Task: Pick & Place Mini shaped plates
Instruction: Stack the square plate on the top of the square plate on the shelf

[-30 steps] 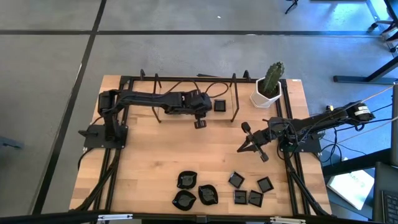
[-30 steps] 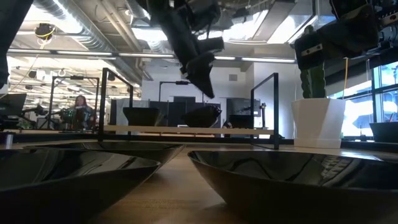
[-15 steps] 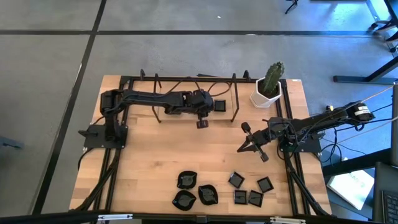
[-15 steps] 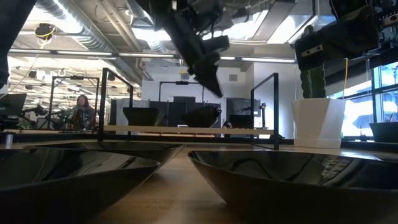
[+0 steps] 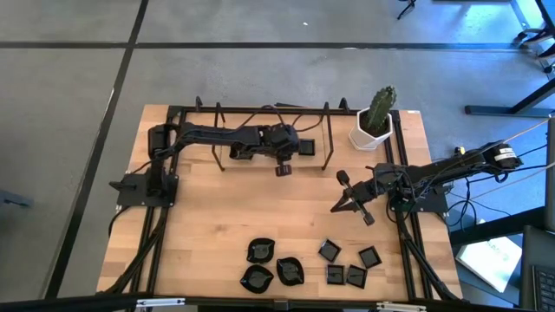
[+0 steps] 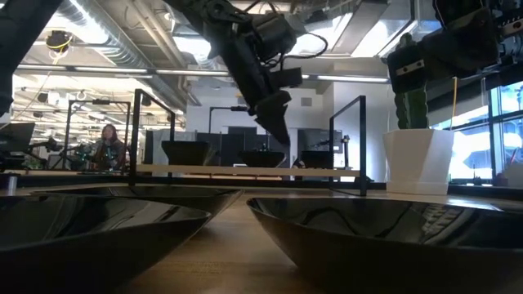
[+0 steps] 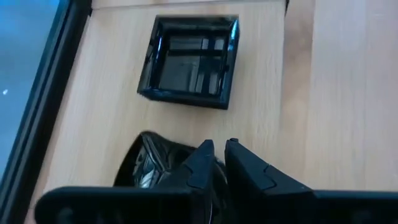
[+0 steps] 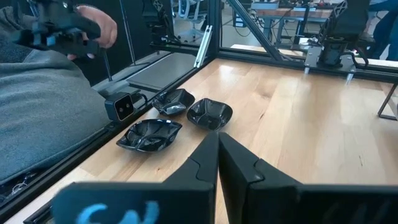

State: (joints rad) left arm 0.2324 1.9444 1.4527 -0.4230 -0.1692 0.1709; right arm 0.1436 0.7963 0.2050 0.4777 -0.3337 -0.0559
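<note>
This is a robotics lab. Bare silver ceiling ducts point(image 6: 98, 37) run overhead, and a pale wooden surface point(image 5: 217, 217) sits inside a black metal frame point(image 5: 260, 110) on grey concrete floor point(image 5: 69, 87).

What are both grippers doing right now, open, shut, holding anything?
Left gripper: nearly shut above a wavy-rimmed plate beside a square plate; whether it grips cannot be told.
Right gripper: shut, holding nothing, over the table.
</note>
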